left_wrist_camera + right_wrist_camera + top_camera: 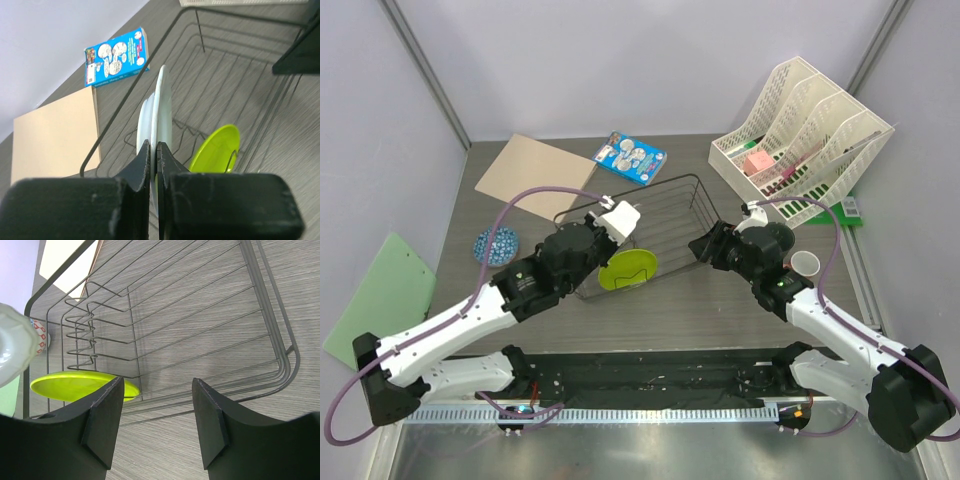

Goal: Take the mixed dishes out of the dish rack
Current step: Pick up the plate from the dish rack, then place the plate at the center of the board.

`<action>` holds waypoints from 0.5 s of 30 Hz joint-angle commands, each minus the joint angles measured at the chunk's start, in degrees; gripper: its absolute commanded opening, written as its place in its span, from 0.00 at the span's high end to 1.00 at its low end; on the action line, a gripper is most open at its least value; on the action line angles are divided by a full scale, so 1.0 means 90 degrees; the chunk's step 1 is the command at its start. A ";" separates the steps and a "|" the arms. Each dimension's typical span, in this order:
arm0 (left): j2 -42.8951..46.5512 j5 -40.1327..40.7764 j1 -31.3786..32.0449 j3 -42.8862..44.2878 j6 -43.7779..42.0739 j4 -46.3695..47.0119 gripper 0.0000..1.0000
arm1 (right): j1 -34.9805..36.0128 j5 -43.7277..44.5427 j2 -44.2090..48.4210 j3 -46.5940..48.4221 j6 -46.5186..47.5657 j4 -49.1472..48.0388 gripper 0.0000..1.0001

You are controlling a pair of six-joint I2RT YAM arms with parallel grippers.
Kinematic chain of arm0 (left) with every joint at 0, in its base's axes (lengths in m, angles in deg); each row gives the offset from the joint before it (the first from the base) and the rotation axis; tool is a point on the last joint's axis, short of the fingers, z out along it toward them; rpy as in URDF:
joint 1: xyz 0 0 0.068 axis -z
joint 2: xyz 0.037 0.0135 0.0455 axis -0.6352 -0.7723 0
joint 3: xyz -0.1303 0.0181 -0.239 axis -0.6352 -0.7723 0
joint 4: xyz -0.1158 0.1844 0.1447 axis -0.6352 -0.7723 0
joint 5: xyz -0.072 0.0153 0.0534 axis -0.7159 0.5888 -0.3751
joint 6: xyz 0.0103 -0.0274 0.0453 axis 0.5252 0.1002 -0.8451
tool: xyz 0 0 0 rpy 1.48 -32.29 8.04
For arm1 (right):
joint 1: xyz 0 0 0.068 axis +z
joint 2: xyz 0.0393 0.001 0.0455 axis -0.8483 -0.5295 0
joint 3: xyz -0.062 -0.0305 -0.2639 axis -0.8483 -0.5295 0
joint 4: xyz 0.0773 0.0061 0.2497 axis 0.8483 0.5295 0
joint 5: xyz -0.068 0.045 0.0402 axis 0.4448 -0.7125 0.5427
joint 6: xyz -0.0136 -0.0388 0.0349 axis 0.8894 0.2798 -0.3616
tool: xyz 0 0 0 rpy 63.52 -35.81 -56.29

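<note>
The dish rack (pixel 705 200) is a dark wire basket in the middle of the table. A lime-green plate (pixel 628 268) leans in its near-left part. My left gripper (pixel 612 222) is shut on the rim of a white plate (pixel 622 215) and holds it upright over the rack's left end. In the left wrist view my gripper (pixel 154 147) pinches the white plate (pixel 162 105), with the green plate (pixel 215 150) beside it. My right gripper (pixel 705 245) is open and empty at the rack's right end (pixel 270 305). A blue speckled bowl (pixel 496 244) sits on the table at the left. A pale mug (pixel 804 264) stands at the right.
A blue snack packet (pixel 631 157) lies behind the rack. A tan board (pixel 535 175) lies at the back left and a green sheet (pixel 382 290) at the left edge. A white slotted file organiser (pixel 810 135) stands at the back right.
</note>
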 commanded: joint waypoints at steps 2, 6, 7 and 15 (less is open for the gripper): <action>0.0024 -0.0193 -0.0331 0.1029 0.0976 0.0260 1.00 | 0.0004 -0.0012 -0.0013 0.0082 -0.0034 -0.0181 0.38; -0.0182 -0.1218 -0.0956 0.1508 0.2021 -0.0064 1.00 | -0.0006 -0.0052 -0.0022 0.0219 -0.0044 -0.0181 0.38; -0.0230 -0.1616 -0.1083 0.1577 0.2381 -0.0006 1.00 | -0.0006 -0.0061 -0.0032 0.0258 -0.0044 -0.0181 0.38; -0.0651 -0.4636 -0.2587 0.1344 0.4990 0.1038 1.00 | -0.0055 -0.0451 -0.0042 0.0707 -0.0160 -0.0269 0.36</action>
